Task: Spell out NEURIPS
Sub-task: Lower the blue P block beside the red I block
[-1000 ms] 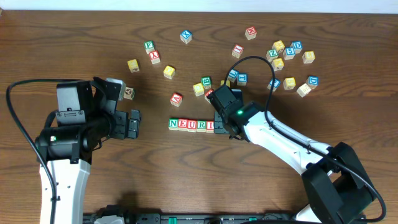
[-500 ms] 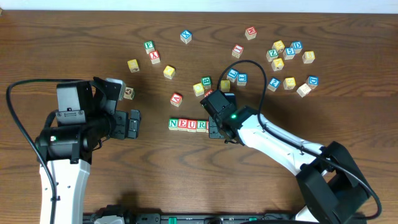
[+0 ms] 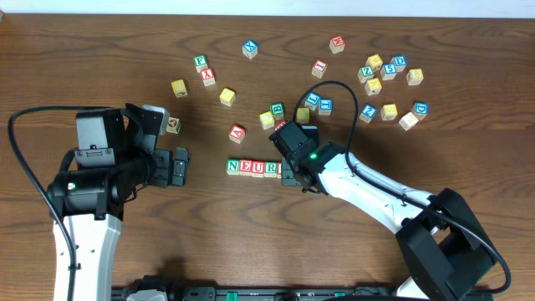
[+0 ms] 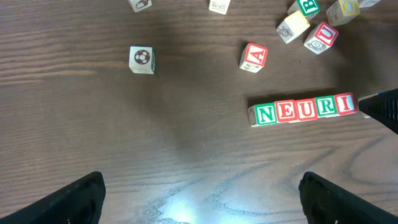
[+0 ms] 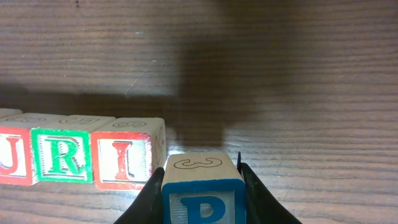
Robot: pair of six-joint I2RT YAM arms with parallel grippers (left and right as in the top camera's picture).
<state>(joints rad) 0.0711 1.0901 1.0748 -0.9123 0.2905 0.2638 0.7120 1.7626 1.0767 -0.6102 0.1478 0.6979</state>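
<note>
Landmark: the NEURI row (image 3: 254, 167), five lettered cubes set edge to edge in a straight line on the brown tabletop (image 3: 251, 242). The frames run green, red, red, green, red.

Row's last cube: the I cube (image 5: 127, 160), red-framed, touching the green R beside it.

P cube (image 5: 203, 194): blue-framed, with a 3 on its top face. It sits just past the I end of the row with a narrow gap between them, and stands a little forward of the row's line in the right wrist view. I cannot tell whether it rests on the wood.

Right pincer (image 5: 202, 186): clamped on the P cube, one dark finger against each side face. From overhead it hangs right at the I end of the row (image 3: 289, 173).

Left pincer (image 3: 179, 165): spread wide and holding nothing, off beyond the row's N end and clear of it.

A cube (image 4: 254, 56): red-framed, tilted, lying beyond the row, nearer its N end.

Ball cube (image 4: 142, 59): alone, further out past the N end.

Loose cubes (image 3: 386, 73): scattered well beyond the row, thickest past its I end.
</note>
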